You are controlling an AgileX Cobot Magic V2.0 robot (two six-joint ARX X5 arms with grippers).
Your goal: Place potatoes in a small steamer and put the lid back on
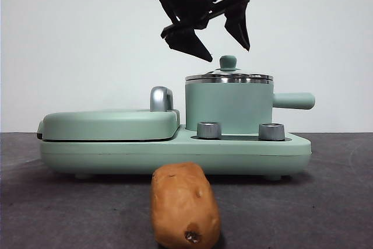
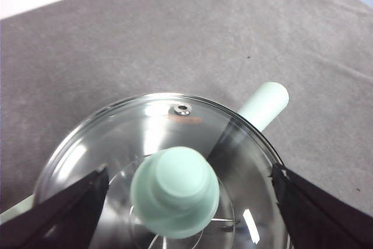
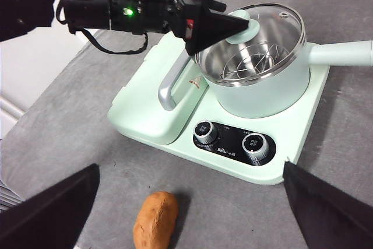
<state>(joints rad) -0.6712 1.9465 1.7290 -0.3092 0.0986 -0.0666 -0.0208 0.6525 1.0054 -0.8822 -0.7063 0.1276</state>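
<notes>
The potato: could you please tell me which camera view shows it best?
The front view: the potato lies near and large on the table before the cooker, its dark spot visible. The right wrist view shows it small at the picture's edge. The left wrist view shows only the lid, no potato.

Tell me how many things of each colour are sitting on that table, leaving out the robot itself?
Mint green: 4, the cooker base, the flat griddle cover, the small steamer, the knob on the glass lid
Orange-brown: 1, the potato
Silver: 2, the dials
Total: 7
</notes>
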